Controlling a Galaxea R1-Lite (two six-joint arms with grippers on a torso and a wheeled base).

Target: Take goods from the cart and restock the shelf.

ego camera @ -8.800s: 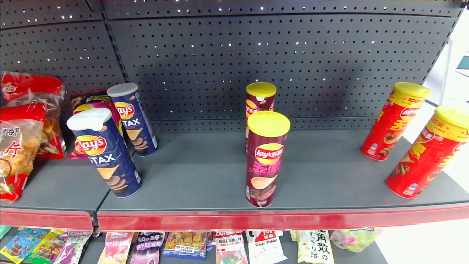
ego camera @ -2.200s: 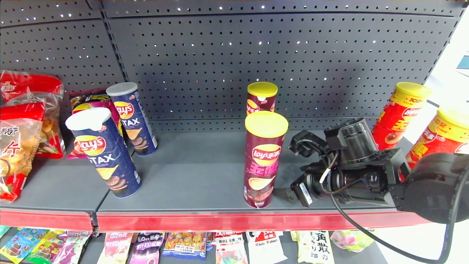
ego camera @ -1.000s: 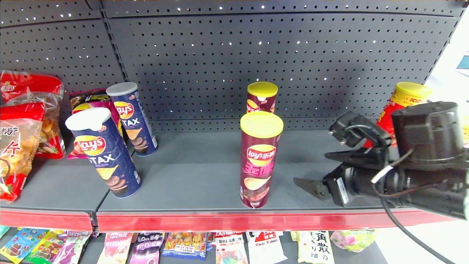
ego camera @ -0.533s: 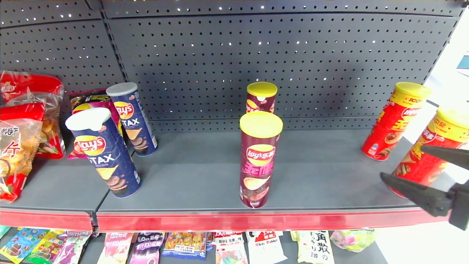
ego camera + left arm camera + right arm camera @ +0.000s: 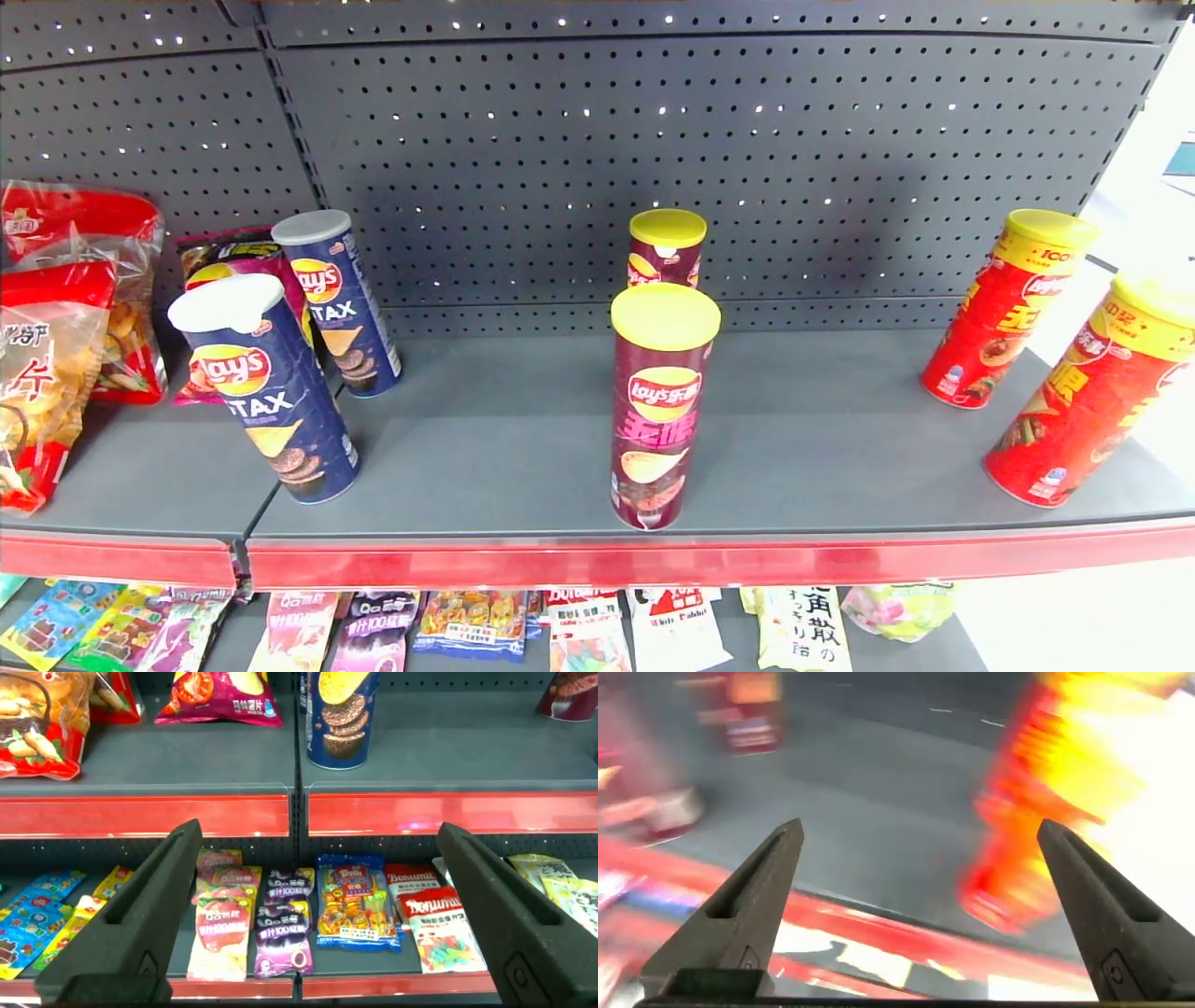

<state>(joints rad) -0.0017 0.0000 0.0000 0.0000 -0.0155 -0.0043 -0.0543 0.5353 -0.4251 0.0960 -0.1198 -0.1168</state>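
Head view: chip tubes upright on shelf

One maroon tube, cylindrical with a flat yellow lid, stood at the front lip of the matte grey shelf. The left gripper was splayed wide and empty. A navy tube stood ahead above its gap, with glossy flat packets between its wedge fingers. The right gripper was likewise released, a blurred red tube ahead.

The rear maroon can is mostly hidden behind the front maroon can. Far right of that, the nearer red can runs off the picture's edge. In the right wrist view, a red can is blurred to smears.
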